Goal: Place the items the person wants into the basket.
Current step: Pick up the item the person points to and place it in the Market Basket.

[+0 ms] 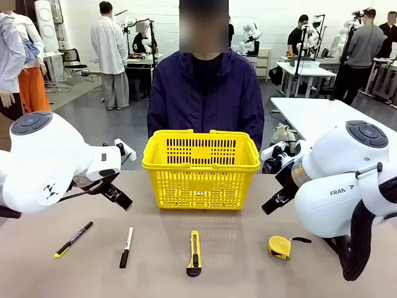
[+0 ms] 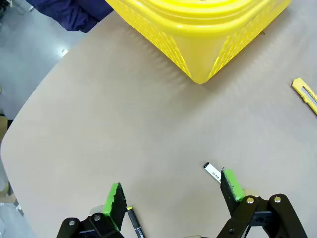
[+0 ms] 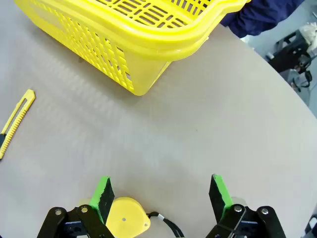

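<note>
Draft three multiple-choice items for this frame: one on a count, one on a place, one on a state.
1. How many items lie on the table in front of the basket?
A. two
B. four
C. six

2. Where is the tape measure?
A. in the basket
B. to the robot's right of the box cutter
C. under the basket

3. How do the left gripper and right gripper stand?
A. both open
B. both shut
C. left shut, right open

Key:
1 B: the pen, marker, box cutter and tape measure lie there.
2 B: it ends the row on that side.
3 A: each wrist view shows the green pads wide apart.
</note>
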Robot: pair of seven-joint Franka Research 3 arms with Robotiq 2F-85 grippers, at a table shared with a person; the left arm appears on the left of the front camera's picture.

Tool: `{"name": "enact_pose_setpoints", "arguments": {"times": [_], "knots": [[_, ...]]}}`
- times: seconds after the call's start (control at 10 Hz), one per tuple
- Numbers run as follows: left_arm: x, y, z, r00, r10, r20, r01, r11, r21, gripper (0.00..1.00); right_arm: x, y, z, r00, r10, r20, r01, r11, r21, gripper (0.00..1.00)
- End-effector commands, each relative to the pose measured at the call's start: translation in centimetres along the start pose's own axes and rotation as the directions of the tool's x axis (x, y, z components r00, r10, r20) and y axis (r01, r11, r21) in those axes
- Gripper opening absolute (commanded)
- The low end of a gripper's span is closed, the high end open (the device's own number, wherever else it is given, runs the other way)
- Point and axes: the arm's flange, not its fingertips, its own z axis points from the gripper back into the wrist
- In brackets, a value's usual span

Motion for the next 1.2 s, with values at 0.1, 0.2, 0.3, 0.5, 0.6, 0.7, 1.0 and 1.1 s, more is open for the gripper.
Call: {"name": "enact_pose_setpoints", "arguments": {"times": [0.1, 0.2, 0.3, 0.5, 0.6, 0.7, 1.0, 1.1], "knots": [[0.00, -0.01, 0.00, 1.000, 0.000, 0.000, 0.000, 1.000, 0.000, 1.00, 0.00, 0.00, 0.00, 1.000, 0.000, 0.000, 0.000, 1.000, 0.000, 1.00], [0.00, -0.01, 0.00, 1.000, 0.000, 0.000, 0.000, 1.000, 0.000, 1.00, 0.00, 0.00, 0.00, 1.000, 0.000, 0.000, 0.000, 1.000, 0.000, 1.00], [0.00, -0.01, 0.00, 1.000, 0.000, 0.000, 0.000, 1.000, 0.000, 1.00, 0.00, 0.00, 0.00, 1.000, 0.000, 0.000, 0.000, 1.000, 0.000, 1.00], [0.00, -0.01, 0.00, 1.000, 0.000, 0.000, 0.000, 1.000, 0.000, 1.00, 0.00, 0.00, 0.00, 1.000, 0.000, 0.000, 0.000, 1.000, 0.000, 1.00], [0.00, -0.01, 0.00, 1.000, 0.000, 0.000, 0.000, 1.000, 0.000, 1.00, 0.00, 0.00, 0.00, 1.000, 0.000, 0.000, 0.000, 1.000, 0.000, 1.00], [0.00, -0.01, 0.00, 1.000, 0.000, 0.000, 0.000, 1.000, 0.000, 1.00, 0.00, 0.00, 0.00, 1.000, 0.000, 0.000, 0.000, 1.000, 0.000, 1.00], [0.00, -0.01, 0.00, 1.000, 0.000, 0.000, 0.000, 1.000, 0.000, 1.00, 0.00, 0.00, 0.00, 1.000, 0.000, 0.000, 0.000, 1.000, 0.000, 1.00], [0.00, -0.01, 0.00, 1.000, 0.000, 0.000, 0.000, 1.000, 0.000, 1.00, 0.00, 0.00, 0.00, 1.000, 0.000, 0.000, 0.000, 1.000, 0.000, 1.00]]}}
